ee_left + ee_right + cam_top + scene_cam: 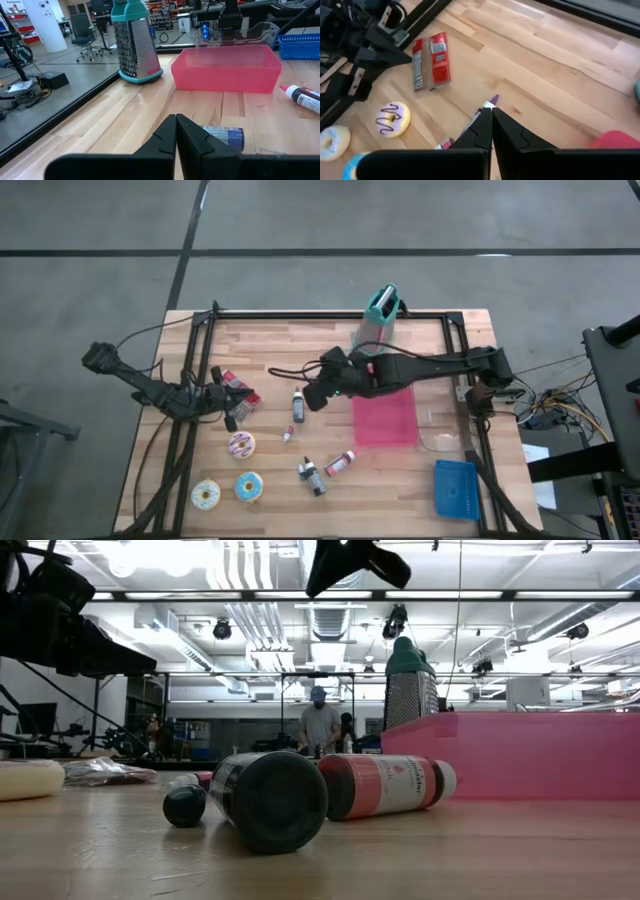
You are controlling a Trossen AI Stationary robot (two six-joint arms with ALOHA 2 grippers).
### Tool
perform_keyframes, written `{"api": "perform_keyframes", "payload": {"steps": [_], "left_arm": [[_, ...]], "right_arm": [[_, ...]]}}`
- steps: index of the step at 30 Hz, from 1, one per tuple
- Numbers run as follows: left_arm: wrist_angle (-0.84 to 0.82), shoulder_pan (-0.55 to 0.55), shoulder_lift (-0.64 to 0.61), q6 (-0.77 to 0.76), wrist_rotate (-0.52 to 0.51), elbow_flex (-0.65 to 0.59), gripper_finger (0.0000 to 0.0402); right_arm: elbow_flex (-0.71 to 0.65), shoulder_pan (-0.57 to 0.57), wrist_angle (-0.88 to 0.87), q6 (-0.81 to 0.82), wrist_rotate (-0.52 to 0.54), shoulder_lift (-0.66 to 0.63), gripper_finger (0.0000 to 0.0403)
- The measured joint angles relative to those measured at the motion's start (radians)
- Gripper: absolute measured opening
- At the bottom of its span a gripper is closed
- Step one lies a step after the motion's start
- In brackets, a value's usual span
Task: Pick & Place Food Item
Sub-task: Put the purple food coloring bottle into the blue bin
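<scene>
From my seat I count three donuts on the wood. The one with pale icing and a purple squiggle [241, 444] lies flat near the table's left-middle, hole up — the right wrist view shows it plainly [393, 118]. Nearer the front edge lie two more, side by side but apart: a white-iced donut [205, 495] and a blue-iced donut [249, 486], both flat.

A red snack packet [237, 387] lies flat beyond the squiggle donut, toward the left arm; in the right wrist view it reads as two red-and-white wrapped packs [431, 60] side by side — touching, as far as I can tell.
</scene>
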Motion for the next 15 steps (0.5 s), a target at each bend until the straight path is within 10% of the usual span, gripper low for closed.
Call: {"api": "perform_keyframes", "payload": {"steps": [10,15], "left_arm": [[0.001,0.0,0.0,0.0,0.001,0.0,0.0012],[0.002,0.0,0.001,0.0,0.002,0.0,0.0012]], "right_arm": [[0.066,0.003,-0.069,0.121,0.096,0.125,0.0008],[0.08,0.0,-0.146,0.125,-0.042,0.205,0.0008]]}}
